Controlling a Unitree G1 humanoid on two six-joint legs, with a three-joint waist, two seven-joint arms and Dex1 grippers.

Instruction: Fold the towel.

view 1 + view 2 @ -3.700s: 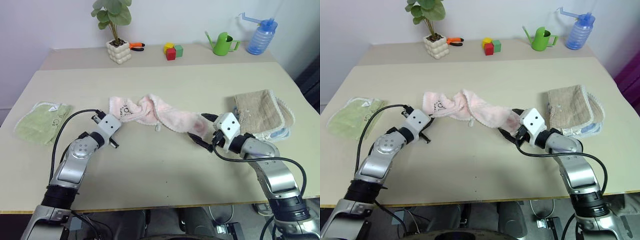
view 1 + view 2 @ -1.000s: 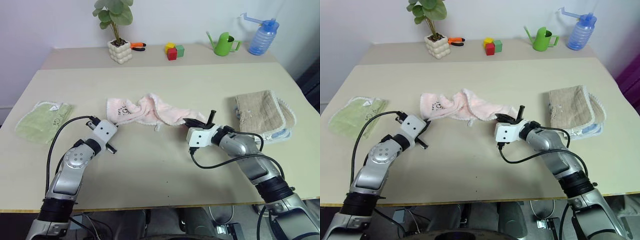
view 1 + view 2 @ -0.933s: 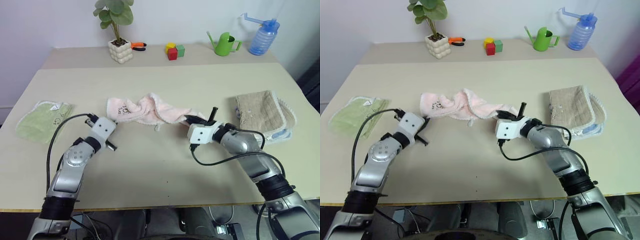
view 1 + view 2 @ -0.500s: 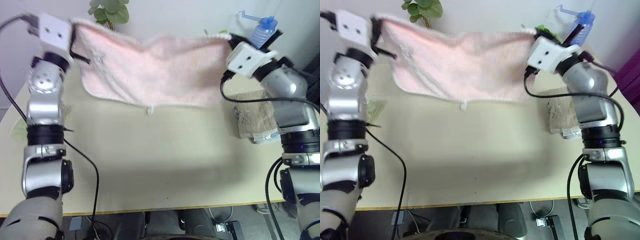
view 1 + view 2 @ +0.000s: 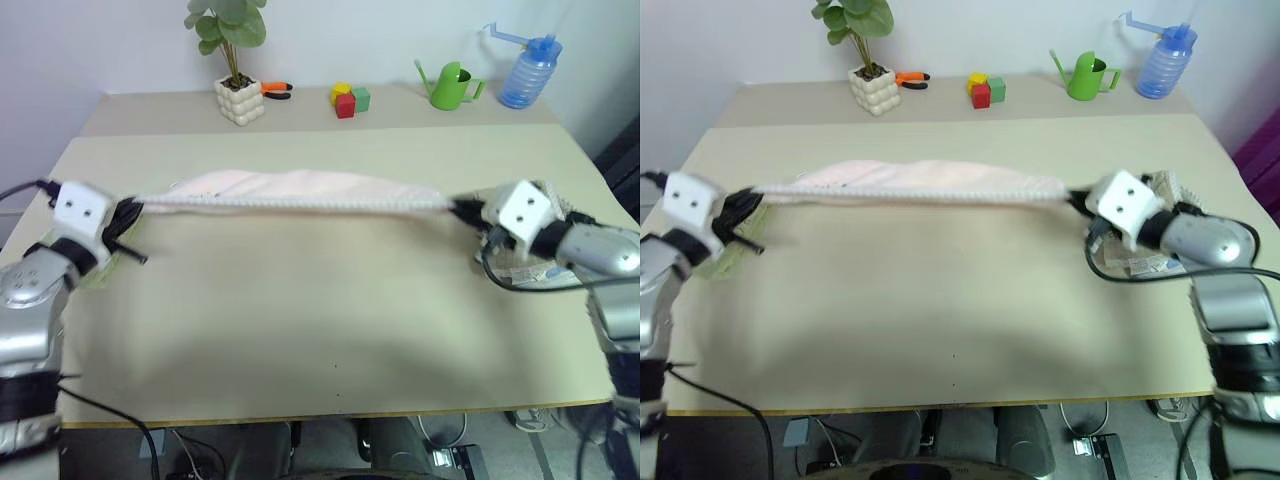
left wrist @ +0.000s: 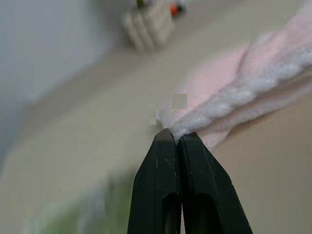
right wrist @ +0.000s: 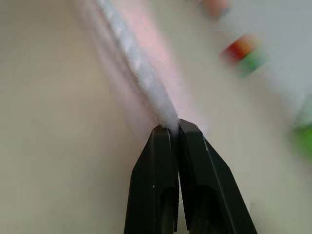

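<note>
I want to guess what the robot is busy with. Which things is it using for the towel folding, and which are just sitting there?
In use:
pink towel, stretched between both grippers
left gripper, shut on one corner
right gripper, shut on the other

Just lying about:
green towel
beige towel
potted plant
pliers
coloured blocks
green watering can
blue spray bottle

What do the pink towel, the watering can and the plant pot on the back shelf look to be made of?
The towel: soft terry cloth, fuzzy matte nap, with a white corded edge; both grippers stretch it out. The watering can: probably plastic, bright uniform green with a slight sheen. The plant pot: likely glazed ceramic, off-white and bubbled in shape, though moulded plastic cannot be ruled out.
</note>
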